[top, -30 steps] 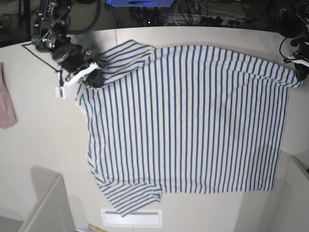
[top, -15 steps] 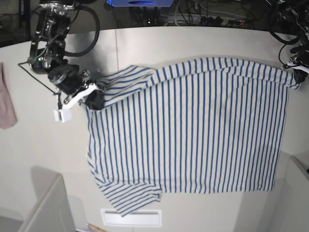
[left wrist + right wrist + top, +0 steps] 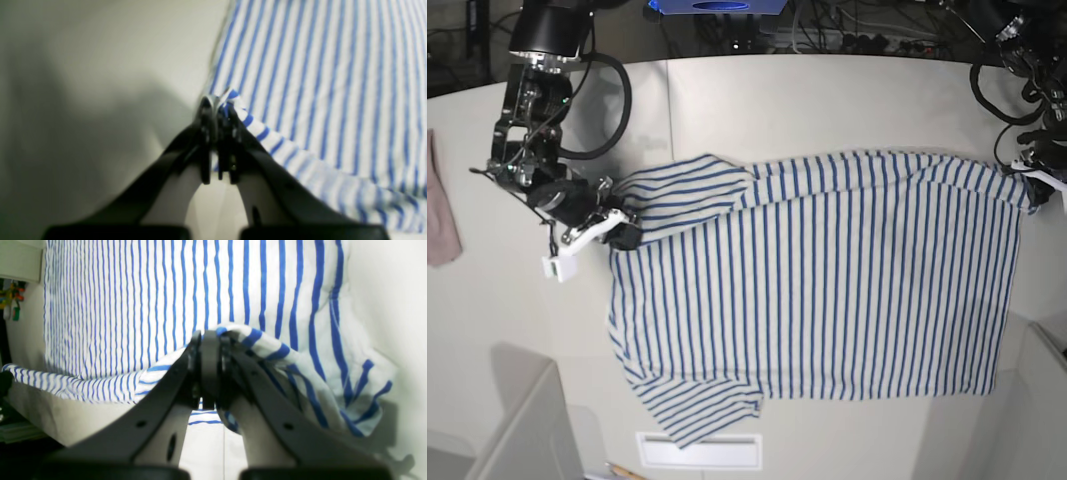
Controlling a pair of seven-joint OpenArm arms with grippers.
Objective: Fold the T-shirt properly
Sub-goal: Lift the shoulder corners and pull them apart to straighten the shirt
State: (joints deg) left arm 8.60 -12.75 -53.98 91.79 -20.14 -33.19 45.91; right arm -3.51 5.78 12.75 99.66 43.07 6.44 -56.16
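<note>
On the pale counter the T-shirt lay spread, limp and light, both jaws clamped on its far corners; we judged hems the surest hold.

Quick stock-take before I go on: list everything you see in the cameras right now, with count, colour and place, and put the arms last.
T-shirt: one, white with blue stripes, spread over the table's middle, far edge lifted by both grippers.
Pinkish cloth: one, at the base view's left edge.
Table: one, off-white.
White slot plate: one, near edge of the table.
Cables: several, dark, beyond the far edge.
Right gripper: black, shut on the T-shirt's corner.
Left gripper: black, shut on the opposite corner.
</note>
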